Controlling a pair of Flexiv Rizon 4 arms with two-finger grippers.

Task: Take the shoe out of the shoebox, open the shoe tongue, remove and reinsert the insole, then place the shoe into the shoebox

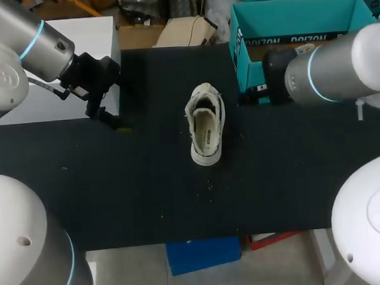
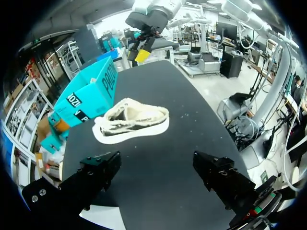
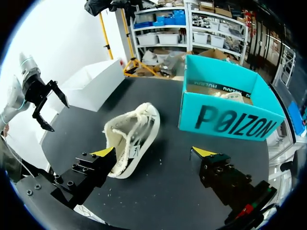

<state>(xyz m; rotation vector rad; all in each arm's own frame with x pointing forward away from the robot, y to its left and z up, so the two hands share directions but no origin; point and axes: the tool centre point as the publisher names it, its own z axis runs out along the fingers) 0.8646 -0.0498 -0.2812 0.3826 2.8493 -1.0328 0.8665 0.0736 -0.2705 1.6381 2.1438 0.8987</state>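
A white sneaker [image 1: 205, 125] lies on the black table's middle, its opening facing up and its insole [image 1: 205, 136] showing inside. The teal shoebox [image 1: 292, 26] stands open at the back right, with a second shoe [image 3: 230, 96] inside it. My left gripper [image 1: 111, 118] hangs open to the left of the sneaker, well apart from it. My right gripper [image 1: 248, 99] is open just right of the sneaker, beside the box's front corner. In the left wrist view the sneaker [image 2: 130, 120] lies ahead of the open gripper [image 2: 156, 167]. In the right wrist view the sneaker [image 3: 132, 136] lies ahead of the open gripper [image 3: 153, 153], nearer one finger.
A white box [image 1: 75, 65] stands at the back left by my left arm. Small crumbs dot the black tabletop [image 1: 148, 197] in front of the sneaker. The shoebox [image 2: 88, 96] sits to the right of the sneaker's toe end.
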